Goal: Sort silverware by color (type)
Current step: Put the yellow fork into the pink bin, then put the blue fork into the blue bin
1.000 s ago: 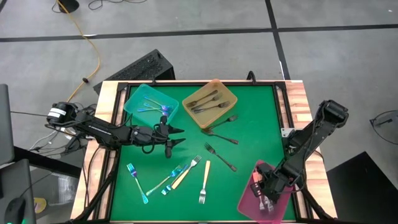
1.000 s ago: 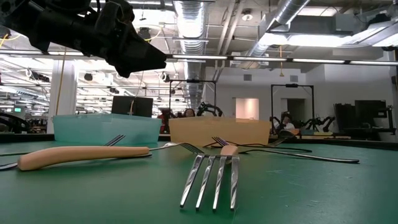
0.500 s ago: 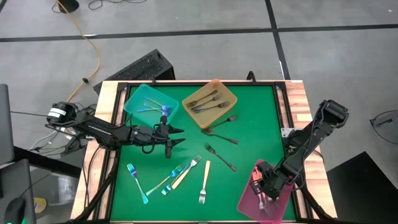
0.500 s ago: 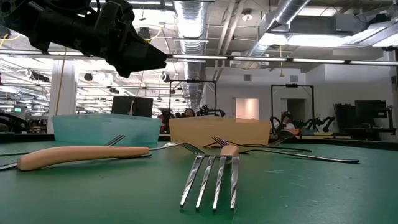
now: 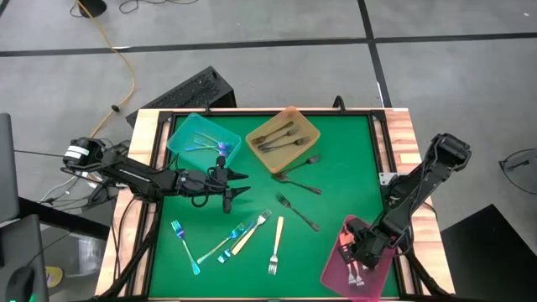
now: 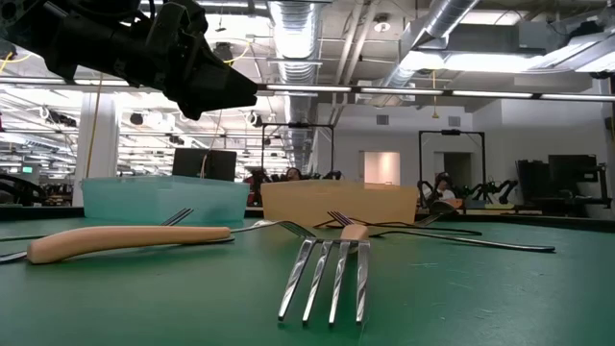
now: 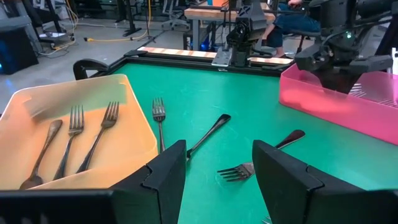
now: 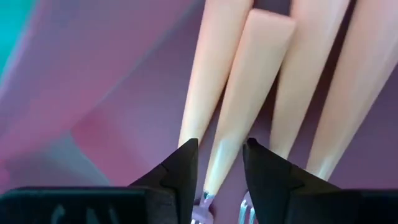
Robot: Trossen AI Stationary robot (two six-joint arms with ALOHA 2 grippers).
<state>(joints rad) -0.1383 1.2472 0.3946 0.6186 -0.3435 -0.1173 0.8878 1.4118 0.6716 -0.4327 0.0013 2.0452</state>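
Observation:
My right gripper (image 5: pixel 361 254) points down into the pink tray (image 5: pixel 336 267) at the near right. It is open, and its fingers stand on either side of a cream fork handle (image 8: pixel 239 93) that lies among other cream handles on the tray floor. My left gripper (image 5: pixel 241 184) hovers open over the table's left middle, below the teal tray (image 5: pixel 179 143). The teal tray holds blue forks, and the amber tray (image 5: pixel 312 127) holds dark grey utensils. Loose on the green mat lie dark grey forks (image 5: pixel 296 210), cream-handled forks (image 5: pixel 275 243) and blue forks (image 5: pixel 185 246).
A raised black frame (image 5: pixel 268 111) edges the green mat. Three dark grey forks (image 7: pixel 205 134) lie between the amber tray and the pink tray. The near left of the mat holds the blue and cream-handled forks. A cream handle (image 6: pixel 130 240) and fork tines (image 6: pixel 327 279) lie close to the low camera.

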